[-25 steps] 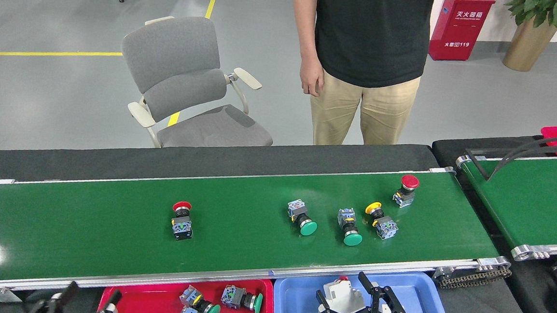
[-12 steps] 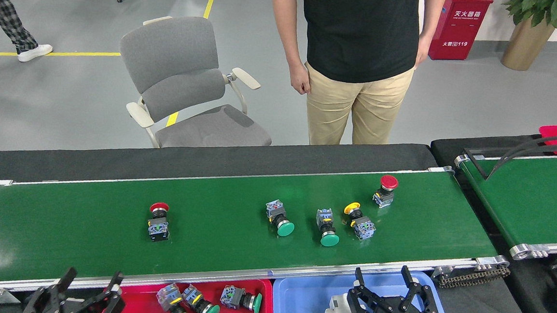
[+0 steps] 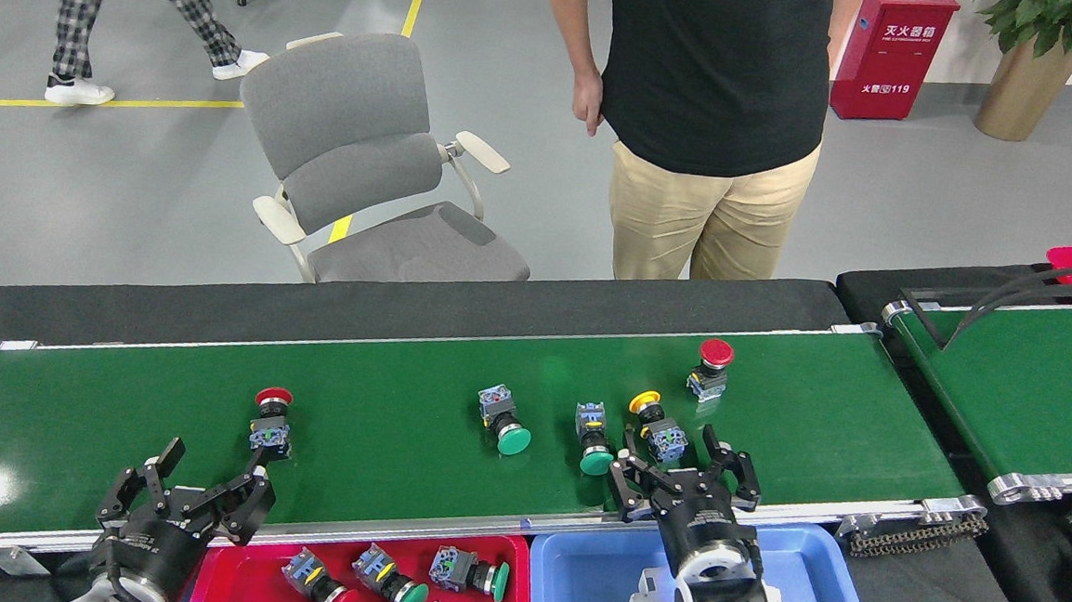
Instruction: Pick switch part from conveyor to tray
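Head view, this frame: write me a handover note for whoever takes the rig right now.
Left claw: open, empty, over the conveyor's near edge, just short of the red-capped switch.
Right claw: open, empty, over the belt just in front of the yellow-capped switch.
Also on the belt: two green-capped switches and a second red-capped one.
Done: several switches lie in the red tray. The blue tray is partly hidden by the right arm.
Left: five switches to pick; likely the two nearest the claws first.
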Controlling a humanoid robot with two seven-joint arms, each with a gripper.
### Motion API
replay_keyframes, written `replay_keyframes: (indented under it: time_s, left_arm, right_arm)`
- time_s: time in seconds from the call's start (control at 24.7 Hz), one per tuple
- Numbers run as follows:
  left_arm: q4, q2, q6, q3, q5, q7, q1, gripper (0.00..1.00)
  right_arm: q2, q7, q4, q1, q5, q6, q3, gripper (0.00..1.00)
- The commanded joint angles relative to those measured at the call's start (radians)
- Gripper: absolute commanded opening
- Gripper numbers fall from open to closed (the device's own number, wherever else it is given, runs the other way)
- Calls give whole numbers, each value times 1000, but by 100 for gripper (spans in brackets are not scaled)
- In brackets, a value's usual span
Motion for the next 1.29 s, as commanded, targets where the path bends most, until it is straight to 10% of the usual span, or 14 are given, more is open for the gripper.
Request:
replay_keyframes:
  time_s: [0.0, 0.12, 0.45, 0.57, 0.69, 0.77, 0.93, 1.13, 1.25]
  left_arm:
    - [17, 20, -11, 2, -1, 4, -29, 99]
    - [59, 25, -11, 2, -1, 4, -42, 99]
    - [151, 25, 8, 4, 1, 5, -91, 98]
    - [168, 26, 60, 4, 1, 10, -90, 73]
    - [174, 25, 68, 7, 6, 16, -85, 29]
    - [166, 23, 48, 5, 10, 28, -81, 17]
    - [63, 9, -87, 4, 15, 97, -6, 9]
    - [-292, -5, -486, 74, 30, 97, 286, 23]
    - [-368, -57, -595, 113, 45, 86, 416, 82]
  right_arm:
    - [0, 7, 8, -28, 4, -13, 22, 31]
    - [0, 7, 5, -28, 4, -18, 42, 9]
    - [-22, 7, -205, 34, 4, -93, 134, 5]
    - [-58, 9, -305, 57, 6, -192, 234, 8]
    - [-57, 7, -334, 75, 10, -272, 329, 29]
    - [-54, 7, -331, 78, 50, -277, 410, 100]
    - [-52, 7, -327, 98, 69, -285, 446, 100]
    - [-65, 1, -408, 132, 64, -277, 377, 100]
    - [-68, -3, -478, 262, 64, -280, 133, 100]
